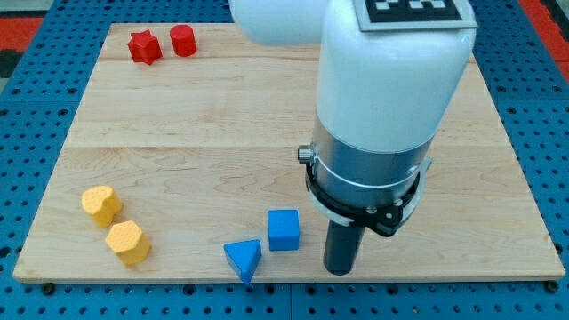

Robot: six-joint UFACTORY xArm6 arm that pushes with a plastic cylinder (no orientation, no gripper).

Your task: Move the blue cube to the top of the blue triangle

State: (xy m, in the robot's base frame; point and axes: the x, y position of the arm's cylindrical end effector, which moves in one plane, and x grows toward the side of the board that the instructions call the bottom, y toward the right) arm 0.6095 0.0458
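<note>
The blue cube (284, 229) lies near the view's bottom edge of the wooden board (204, 124), just up and right of the blue triangle (244, 259), nearly touching it. My tip (340, 269) is on the board to the right of the blue cube, a short gap away, and further right of the triangle. The arm's big white and grey body hides the board above and behind the rod.
A red star-shaped block (144, 46) and a red cylinder (183, 40) sit at the top left. Two yellow blocks (101, 204) (127, 243) lie at the bottom left. The board's bottom edge runs just below the triangle and my tip.
</note>
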